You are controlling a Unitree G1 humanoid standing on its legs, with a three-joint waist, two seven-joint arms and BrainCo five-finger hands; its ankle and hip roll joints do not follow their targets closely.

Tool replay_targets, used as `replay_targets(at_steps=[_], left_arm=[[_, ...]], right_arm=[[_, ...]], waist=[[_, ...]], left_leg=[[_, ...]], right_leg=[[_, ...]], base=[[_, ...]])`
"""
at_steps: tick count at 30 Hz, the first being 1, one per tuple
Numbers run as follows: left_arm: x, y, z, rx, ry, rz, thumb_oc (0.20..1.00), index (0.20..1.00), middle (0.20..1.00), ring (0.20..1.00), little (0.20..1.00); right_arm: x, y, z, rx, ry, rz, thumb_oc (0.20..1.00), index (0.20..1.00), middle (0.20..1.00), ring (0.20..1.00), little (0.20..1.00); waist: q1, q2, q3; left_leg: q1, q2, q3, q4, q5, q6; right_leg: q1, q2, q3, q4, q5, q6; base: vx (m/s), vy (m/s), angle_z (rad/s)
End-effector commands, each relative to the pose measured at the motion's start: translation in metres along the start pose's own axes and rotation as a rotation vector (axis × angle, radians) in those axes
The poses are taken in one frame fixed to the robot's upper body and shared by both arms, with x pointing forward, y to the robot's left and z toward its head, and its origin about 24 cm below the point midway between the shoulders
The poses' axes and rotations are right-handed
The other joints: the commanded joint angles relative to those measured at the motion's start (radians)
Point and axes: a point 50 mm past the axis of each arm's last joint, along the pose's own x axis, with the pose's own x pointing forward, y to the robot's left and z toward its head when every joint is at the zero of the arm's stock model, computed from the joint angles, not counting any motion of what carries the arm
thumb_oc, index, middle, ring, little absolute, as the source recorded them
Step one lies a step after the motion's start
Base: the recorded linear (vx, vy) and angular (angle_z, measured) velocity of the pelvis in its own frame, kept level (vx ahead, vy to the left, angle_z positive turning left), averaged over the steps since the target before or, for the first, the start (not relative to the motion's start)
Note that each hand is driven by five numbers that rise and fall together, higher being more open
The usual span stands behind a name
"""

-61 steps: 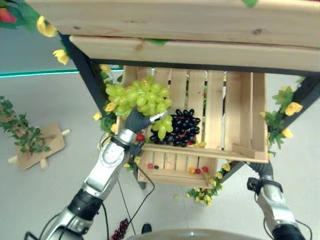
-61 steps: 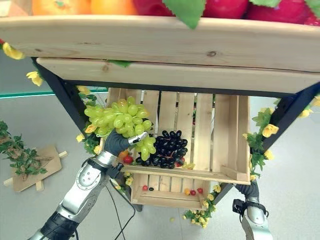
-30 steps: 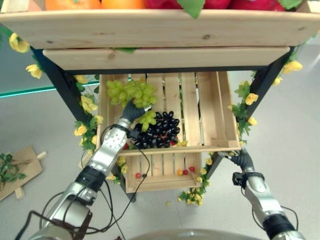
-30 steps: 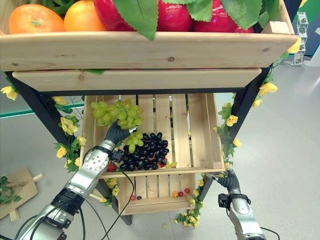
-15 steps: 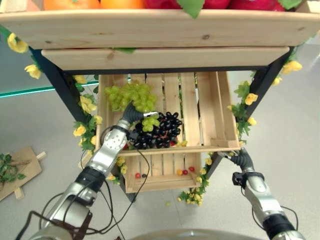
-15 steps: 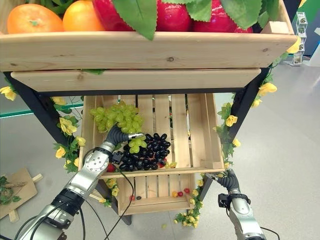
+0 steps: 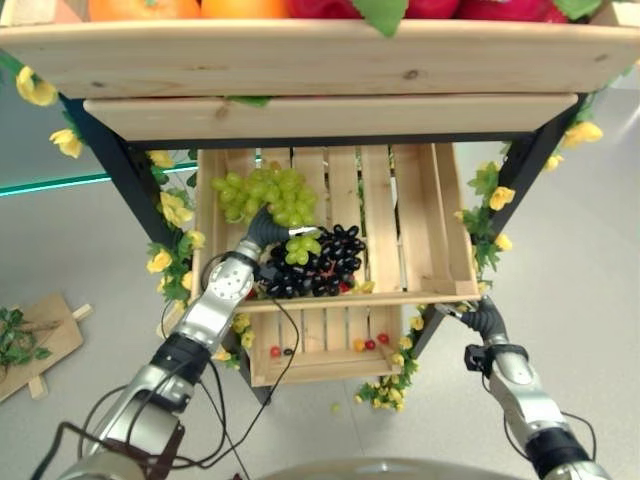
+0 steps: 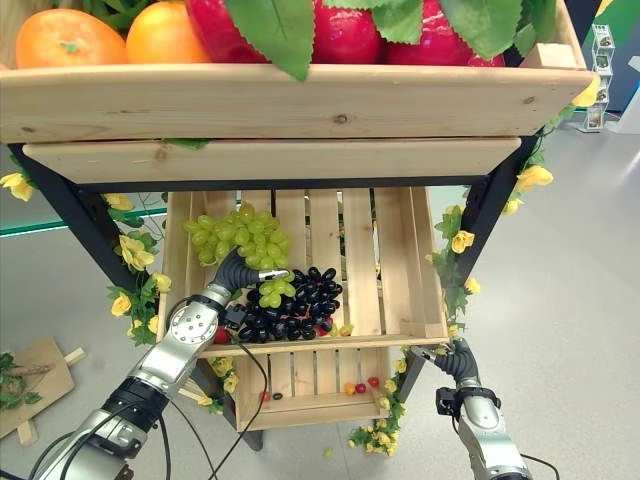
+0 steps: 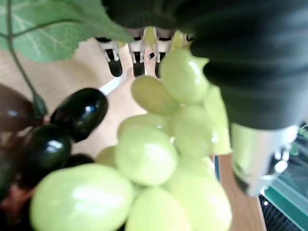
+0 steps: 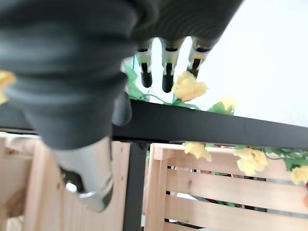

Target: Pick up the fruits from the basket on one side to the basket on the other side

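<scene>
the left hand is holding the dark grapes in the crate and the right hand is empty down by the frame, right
Not the dark grapes: the left hand holds the green grapes, as the left wrist view shows. The dark grapes lie beside them in the crate. The right hand is empty by the frame.

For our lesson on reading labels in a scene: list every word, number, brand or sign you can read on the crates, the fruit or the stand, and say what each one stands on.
There is no readable text.
Wooden crate holding the green grapes and black grapes: bare slats, no print.
Upper crate with oranges: bare wood, no label.
Left hand and right hand: no marking legible.
</scene>
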Motion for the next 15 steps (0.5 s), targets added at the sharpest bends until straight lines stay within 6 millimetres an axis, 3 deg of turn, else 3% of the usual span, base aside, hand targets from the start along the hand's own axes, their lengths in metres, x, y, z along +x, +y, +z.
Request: replay_targets(at_steps=[1, 4, 10, 12, 15], left_arm=[[0.011, 0.037, -0.003, 0.18, 0.055, 0.015, 1.0, 1.0, 1.0, 1.0, 1.0], [0.007, 0.048, -0.016, 0.324, 0.193, -0.073, 1.0, 1.0, 1.0, 1.0, 1.0], [0.008, 0.063, -0.019, 0.64, 0.306, -0.159, 1.0, 1.0, 1.0, 1.0, 1.0], [0.007, 0.066, -0.023, 0.625, 0.33, -0.153, 1.0, 1.0, 1.0, 1.0, 1.0], [0.008, 0.07, -0.019, 0.735, 0.327, -0.183, 1.0, 1.0, 1.0, 1.0, 1.0]], right_arm=[[0.023, 0.016, 0.053, -0.026, -0.208, 0.075, 1.0, 1.0, 1.0, 1.0, 1.0], [0.02, 0.006, 0.053, -0.036, -0.204, 0.058, 1.0, 1.0, 1.0, 1.0, 1.0], [0.016, 0.001, 0.047, -0.068, -0.177, 0.064, 1.0, 1.0, 1.0, 1.0, 1.0], [0.016, 0.001, 0.045, -0.063, -0.171, 0.069, 1.0, 1.0, 1.0, 1.0, 1.0], [0.014, 0.002, 0.042, -0.066, -0.159, 0.079, 1.0, 1.0, 1.0, 1.0, 1.0]], waist=[[0.042, -0.006, -0.005], [0.059, -0.002, 0.005], [0.073, -0.01, 0.005], [0.075, -0.011, 0.004], [0.079, -0.012, 0.005]], left_leg=[[0.083, 0.018, 0.013, 0.009, -0.097, -0.035], [0.082, 0.021, 0.001, 0.012, -0.1, -0.036], [0.07, 0.022, -0.012, 0.013, -0.093, -0.037], [0.068, 0.022, -0.012, 0.014, -0.092, -0.038], [0.071, 0.025, -0.012, 0.016, -0.098, -0.041]], right_leg=[[-0.021, -0.07, -0.01, 0.003, 0.089, 0.086], [-0.016, -0.069, -0.019, 0.004, 0.086, 0.085], [-0.017, -0.069, -0.036, 0.005, 0.085, 0.084], [-0.017, -0.069, -0.038, 0.005, 0.085, 0.085], [-0.015, -0.064, -0.037, 0.007, 0.079, 0.083]], base=[[-0.04, -0.013, 0.0], [0.0, 0.0, 0.0], [-0.01, -0.018, 0.03], [-0.01, -0.017, 0.05], [0.0, 0.0, 0.0]])
